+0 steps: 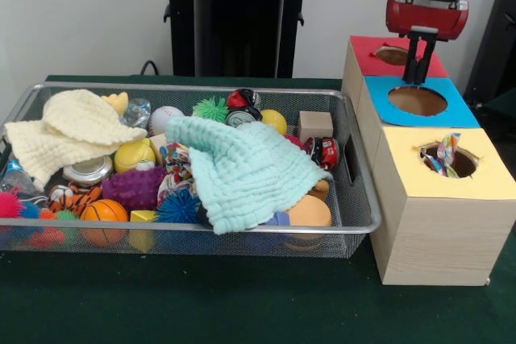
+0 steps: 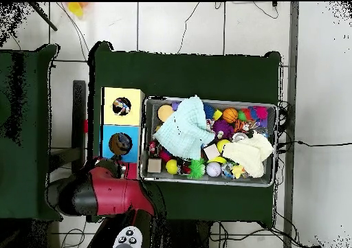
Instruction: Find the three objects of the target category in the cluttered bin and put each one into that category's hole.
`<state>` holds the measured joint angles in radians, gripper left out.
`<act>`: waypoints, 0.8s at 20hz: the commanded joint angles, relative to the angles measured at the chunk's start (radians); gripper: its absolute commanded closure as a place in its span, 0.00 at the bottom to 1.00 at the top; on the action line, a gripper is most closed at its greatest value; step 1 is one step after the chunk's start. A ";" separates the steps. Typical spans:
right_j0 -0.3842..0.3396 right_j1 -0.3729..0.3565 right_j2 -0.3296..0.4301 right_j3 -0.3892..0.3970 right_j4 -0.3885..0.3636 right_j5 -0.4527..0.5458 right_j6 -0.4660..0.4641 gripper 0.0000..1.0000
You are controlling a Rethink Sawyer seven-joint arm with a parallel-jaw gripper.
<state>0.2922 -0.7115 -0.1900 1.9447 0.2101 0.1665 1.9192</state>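
A wire mesh bin (image 1: 361, 199) holds a heap of toys under a pale green cloth (image 1: 242, 171) and a cream cloth (image 1: 76, 130). To its right stands a wooden box with a red hole (image 1: 392, 55), a blue hole (image 1: 417, 101) and a yellow hole (image 1: 450, 159). A striped, colourful item (image 1: 446, 153) sticks out of the yellow hole. My gripper (image 1: 417, 78) hangs just above the far rim of the blue hole, fingers close together, nothing between them. In the overhead view the red arm (image 2: 110, 190) covers the red section beside the blue section (image 2: 107, 137).
In the bin lie a small basketball (image 1: 103, 211), purple spiky ball (image 1: 133, 187), blue spiky ball (image 1: 177, 207), green spiky ball (image 1: 211, 108), baseball (image 1: 165, 118), yellow ball (image 1: 274, 121), wooden block (image 1: 314, 125), red toy car (image 1: 325, 152) and metal tin (image 1: 87, 171).
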 commanded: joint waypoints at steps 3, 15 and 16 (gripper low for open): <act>-0.052 0.065 0.074 0.013 -0.033 -0.043 0.129 1.00; -0.108 0.005 0.111 0.057 -0.029 0.005 0.120 0.00; -0.107 0.005 0.108 0.057 -0.030 0.005 0.122 0.00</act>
<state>0.2366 -0.7229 -0.1551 1.9570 0.2097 0.1667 1.9192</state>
